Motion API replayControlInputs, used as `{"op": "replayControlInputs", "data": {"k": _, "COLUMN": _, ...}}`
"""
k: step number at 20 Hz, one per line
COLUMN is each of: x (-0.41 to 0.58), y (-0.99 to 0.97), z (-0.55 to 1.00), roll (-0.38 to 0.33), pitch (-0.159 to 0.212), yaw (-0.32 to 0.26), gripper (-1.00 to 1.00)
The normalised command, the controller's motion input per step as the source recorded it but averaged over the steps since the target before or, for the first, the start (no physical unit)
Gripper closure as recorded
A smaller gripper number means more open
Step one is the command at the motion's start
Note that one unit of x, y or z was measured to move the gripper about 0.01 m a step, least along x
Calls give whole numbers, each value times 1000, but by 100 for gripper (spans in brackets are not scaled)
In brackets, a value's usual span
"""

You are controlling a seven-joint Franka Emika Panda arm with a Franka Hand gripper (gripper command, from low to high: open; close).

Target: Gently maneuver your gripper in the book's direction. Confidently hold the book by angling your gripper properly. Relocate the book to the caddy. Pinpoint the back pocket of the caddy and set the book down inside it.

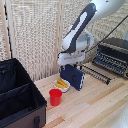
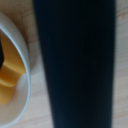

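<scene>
Where your arm reaches down in the exterior view, you see the gripper sitting just above the book, which stands upright on the wooden surface below the white block. The fingers are hidden behind the book's upper edge, so you cannot tell their exact spread, but they are open over the book, which rests on the surface. Just beside its lower corner, toward the exterior view's left, you find a white bowl holding something yellow, and in front of that the red cup stands upright.

The caddy sits at the exterior view's left, well apart from the book, with its dividers showing. You can make out the back pocket along its far wall, dark inside. A black toaster oven stands at the exterior view's right, with a metal rack lying in front of it.

In the wrist view the book fills most of the picture as a dark, blurred band, with the bowl rim and its yellow contents beside it over the wood.
</scene>
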Motion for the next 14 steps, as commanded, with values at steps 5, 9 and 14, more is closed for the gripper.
{"op": "replayControlInputs", "data": {"k": 5, "x": 34, "y": -3, "z": -170, "roll": -72, "pitch": 0, "yaw": 13, "gripper": 100}}
{"op": "replayControlInputs", "data": {"k": 9, "x": 4, "y": 14, "z": -89, "roll": -63, "pitch": 0, "yaw": 0, "gripper": 100}}
{"op": "replayControlInputs", "data": {"k": 14, "x": 23, "y": 153, "z": -45, "roll": -104, "pitch": 0, "yaw": -51, "gripper": 100}}
